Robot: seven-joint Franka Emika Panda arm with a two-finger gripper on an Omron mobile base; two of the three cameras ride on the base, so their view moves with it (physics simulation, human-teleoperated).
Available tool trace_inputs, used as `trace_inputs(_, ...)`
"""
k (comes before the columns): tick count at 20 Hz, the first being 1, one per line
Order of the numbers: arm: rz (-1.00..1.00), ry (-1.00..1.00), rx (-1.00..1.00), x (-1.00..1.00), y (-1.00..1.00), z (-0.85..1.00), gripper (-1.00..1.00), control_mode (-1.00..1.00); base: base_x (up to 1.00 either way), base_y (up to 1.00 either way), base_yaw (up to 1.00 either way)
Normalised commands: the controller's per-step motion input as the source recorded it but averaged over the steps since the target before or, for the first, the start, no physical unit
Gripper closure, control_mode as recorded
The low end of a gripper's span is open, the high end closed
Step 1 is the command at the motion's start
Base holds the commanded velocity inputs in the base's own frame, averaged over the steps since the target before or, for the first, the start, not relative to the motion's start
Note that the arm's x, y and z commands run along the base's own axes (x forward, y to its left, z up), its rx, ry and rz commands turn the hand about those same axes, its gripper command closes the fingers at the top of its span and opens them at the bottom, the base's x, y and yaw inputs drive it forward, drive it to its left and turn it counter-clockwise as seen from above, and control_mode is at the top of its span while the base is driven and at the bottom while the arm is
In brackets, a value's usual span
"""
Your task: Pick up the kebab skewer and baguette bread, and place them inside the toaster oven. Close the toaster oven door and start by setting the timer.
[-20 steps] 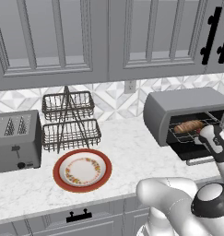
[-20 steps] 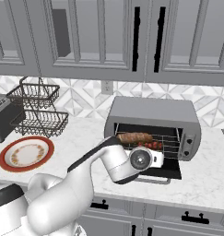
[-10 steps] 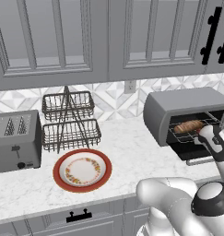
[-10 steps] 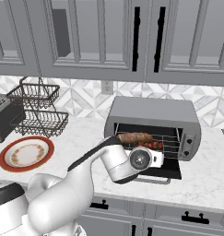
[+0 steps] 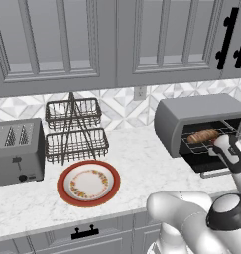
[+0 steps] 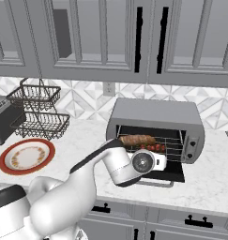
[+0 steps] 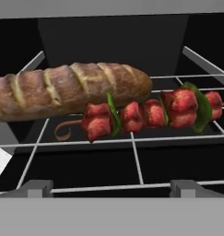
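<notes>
Left base view: the oven (image 5: 191, 119) sits at the counter's right end, door down, and the baguette (image 5: 203, 135) lies on its rack. The arm's white wrist stands in front of the cavity and covers the rest of the rack; the door is partly behind it. Left of the oven lie an empty plate (image 5: 88, 183), a wire basket stand (image 5: 75, 131) and a toaster (image 5: 17, 151).

Right base view: here both foods show, baguette (image 6: 136, 139) at the back-left of the rack, kebab (image 6: 154, 147) just in front and to its right. The door (image 6: 169, 174) lies flat, partly behind the hand.

Hand view: close up, the kebab (image 7: 148, 113) lies along the wires, touching the baguette's (image 7: 69, 90) front. The gripper (image 7: 111, 189) stands wide apart, holding nothing.
</notes>
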Motion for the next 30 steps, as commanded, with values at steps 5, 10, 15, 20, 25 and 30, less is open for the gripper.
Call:
trace_inputs(5,0.00,0.00,0.00,0.04,0.00,-0.04,-1.00,-1.00,0.00,0.00,0.00)
trace_inputs(10,0.00,0.00,0.00,0.07,0.00,-0.05,-1.00,-1.00,0.00,0.00,0.00)
trace_inputs(15,0.00,0.00,0.00,0.12,0.00,-0.03,-1.00,-1.00,0.00,0.00,0.00)
trace_inputs(20,0.00,0.00,0.00,0.14,0.00,0.00,-1.00,-1.00,0.00,0.00,0.00)
trace_inputs(25,0.00,0.00,0.00,0.17,0.00,0.00,-1.00,-1.00,0.00,0.00,0.00)
trace_inputs(30,0.00,0.00,0.00,0.19,0.00,0.00,-1.00,-1.00,0.00,0.00,0.00)
